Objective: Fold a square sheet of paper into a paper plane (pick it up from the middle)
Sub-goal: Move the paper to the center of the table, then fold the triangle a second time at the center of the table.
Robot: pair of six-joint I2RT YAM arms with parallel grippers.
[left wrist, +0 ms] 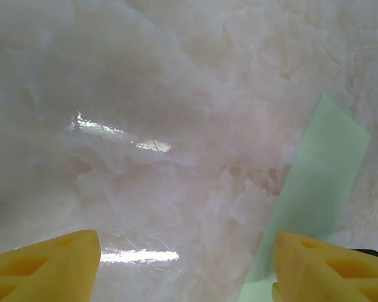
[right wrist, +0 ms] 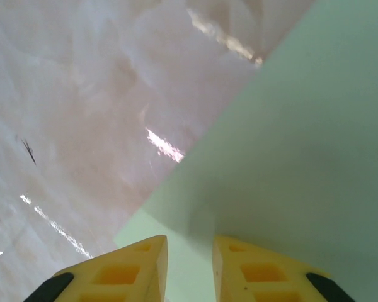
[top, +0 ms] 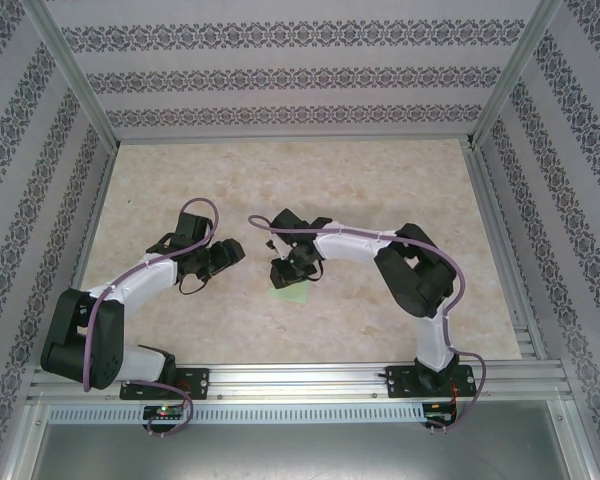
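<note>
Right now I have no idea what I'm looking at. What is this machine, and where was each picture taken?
It is a left arm and a right arm, bolted at the near edge of a marble-patterned table. The wide picture looks down from above and behind them. The other two come from cameras on the wrists, so the yellow wedges are each arm's own fingers. A pale green paper lies on the table. The left fingers stand wide open beside it, holding nothing. The right fingers sit close together over the paper; whether they pinch it, I cannot tell.
</note>
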